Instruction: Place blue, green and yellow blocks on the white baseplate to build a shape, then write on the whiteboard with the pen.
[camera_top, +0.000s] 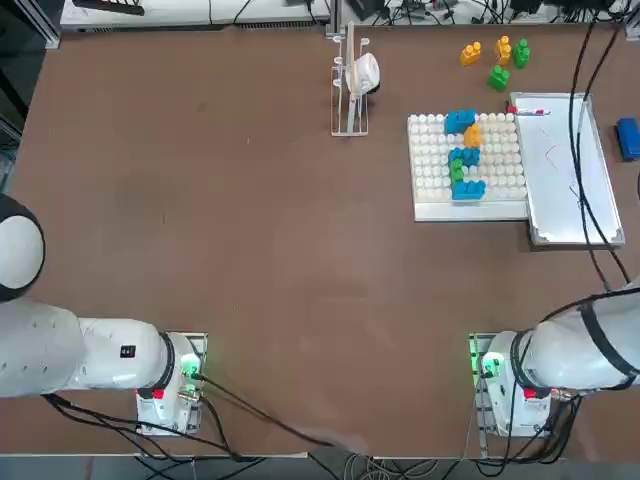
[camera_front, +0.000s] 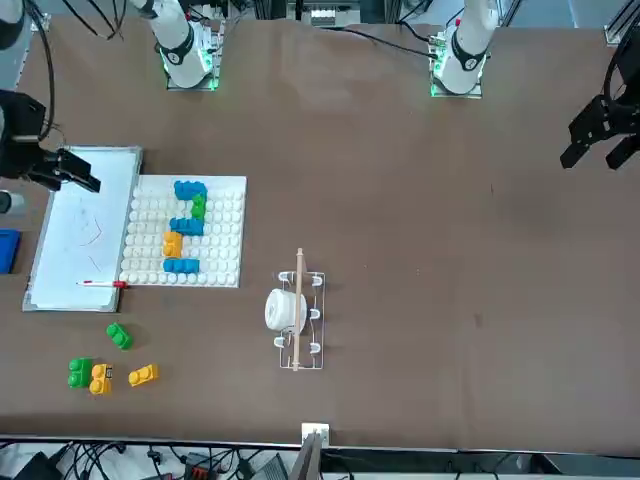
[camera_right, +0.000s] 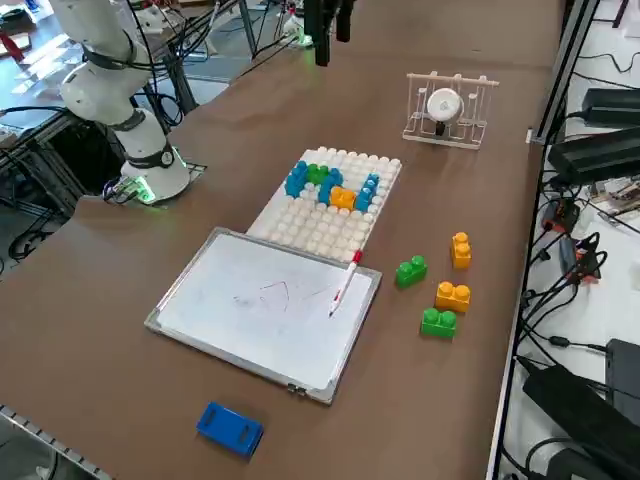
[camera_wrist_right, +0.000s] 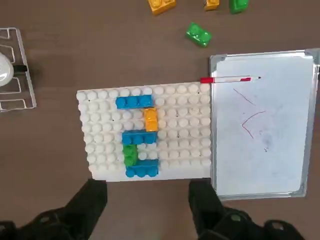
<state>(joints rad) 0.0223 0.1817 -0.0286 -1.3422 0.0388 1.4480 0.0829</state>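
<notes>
The right pincer (camera_wrist_right: 148, 200) hangs released above the table (camera_top: 250, 250), just off the white baseplate (camera_wrist_right: 185, 125), gripping nothing. On the baseplate, blue, green and yellow blocks (camera_wrist_right: 140, 136) stand stacked in a snaking column. Touching the baseplate's edge lies the whiteboard (camera_wrist_right: 280, 150), scribbled with faint red strokes, the pen (camera_wrist_right: 229, 79) resting on it.

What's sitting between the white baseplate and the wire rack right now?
Nothing: in the top view only bare brown table separates the white baseplate from the wire rack. The right tool, open, hangs above the baseplate's near edge.
</notes>
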